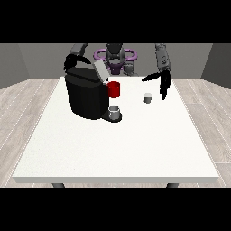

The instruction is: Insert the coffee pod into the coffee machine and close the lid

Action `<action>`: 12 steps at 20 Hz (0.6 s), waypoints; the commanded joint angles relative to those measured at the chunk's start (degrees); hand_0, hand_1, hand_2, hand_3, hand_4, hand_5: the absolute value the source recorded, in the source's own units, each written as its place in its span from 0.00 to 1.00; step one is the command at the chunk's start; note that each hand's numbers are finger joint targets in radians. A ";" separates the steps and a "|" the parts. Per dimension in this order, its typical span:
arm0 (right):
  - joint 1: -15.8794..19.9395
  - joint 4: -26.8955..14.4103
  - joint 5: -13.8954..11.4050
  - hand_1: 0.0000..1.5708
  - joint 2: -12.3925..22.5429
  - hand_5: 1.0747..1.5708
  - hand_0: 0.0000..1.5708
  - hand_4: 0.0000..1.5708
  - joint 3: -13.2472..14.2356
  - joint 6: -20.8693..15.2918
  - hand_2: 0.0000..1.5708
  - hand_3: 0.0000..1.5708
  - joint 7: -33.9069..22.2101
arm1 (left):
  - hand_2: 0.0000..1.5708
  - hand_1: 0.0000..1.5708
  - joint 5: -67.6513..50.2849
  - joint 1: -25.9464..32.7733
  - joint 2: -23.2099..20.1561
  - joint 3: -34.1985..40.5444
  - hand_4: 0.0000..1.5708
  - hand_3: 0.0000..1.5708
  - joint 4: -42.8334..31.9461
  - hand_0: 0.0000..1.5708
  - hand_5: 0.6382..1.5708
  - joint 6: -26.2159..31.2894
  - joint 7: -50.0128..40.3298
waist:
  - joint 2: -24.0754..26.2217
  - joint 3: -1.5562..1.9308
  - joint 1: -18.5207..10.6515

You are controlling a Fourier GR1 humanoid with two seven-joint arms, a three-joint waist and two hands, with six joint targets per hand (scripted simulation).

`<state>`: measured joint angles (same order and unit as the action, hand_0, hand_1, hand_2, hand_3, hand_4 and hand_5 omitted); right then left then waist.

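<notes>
Hand at the view's left (pixel 71 62): behind the bulky black coffee machine (pixel 86 95), fingers unreadable. Grey hinged lid (pixel 101 71) stands raised, ready for loading. Small grey coffee pod (pixel 148 98) sits at machine's 3 o'clock; the hand at the view's right (pixel 162 83), fingers straight, hangs beside it. Large white table (pixel 117 149); pale plank floor (pixel 27 103).

A plain room: grey walls (pixel 27 58), wood-plank floor (pixel 27 108), one white table (pixel 117 153).

Hand at view's right (pixel 163 83) hangs open just beside the pod (pixel 148 98) — apparently apart.
</notes>
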<state>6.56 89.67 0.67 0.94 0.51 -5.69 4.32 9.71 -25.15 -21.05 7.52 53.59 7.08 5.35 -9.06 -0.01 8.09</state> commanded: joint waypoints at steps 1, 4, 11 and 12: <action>0.16 0.10 -1.05 0.00 -0.89 1.00 0.00 0.23 -2.66 -2.04 0.00 0.00 0.07 | 0.07 0.00 2.32 -2.97 -2.48 0.36 0.00 0.00 -5.85 0.00 1.00 0.65 4.17 | -2.88 -0.02 1.14; 3.91 -5.07 -1.91 0.00 -0.88 1.00 0.00 0.24 0.40 -3.63 0.00 0.00 -1.08 | 0.29 0.00 6.33 -2.23 1.50 -4.03 0.00 0.00 -4.39 0.00 1.00 -2.07 4.17 | -2.14 0.00 -1.99; 3.50 -3.34 -2.97 0.00 0.64 1.00 0.00 0.27 -0.65 -2.77 0.00 0.00 -4.73 | 0.52 0.48 9.23 -5.42 -0.31 -1.80 0.00 0.33 -13.88 0.48 1.00 -4.58 3.93 | -1.40 -0.02 0.87; 4.39 -5.28 -1.77 0.00 1.88 1.00 0.00 0.27 1.34 -1.69 0.00 0.00 -2.66 | 0.47 0.39 10.77 -4.51 -1.65 -3.30 0.00 0.30 -12.65 0.39 1.00 -3.73 4.64 | -1.63 0.00 -0.34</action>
<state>10.70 84.73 -1.13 1.78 1.42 -8.15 1.34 18.06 -29.34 -20.70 4.70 43.78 3.35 8.13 -10.27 -0.01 7.47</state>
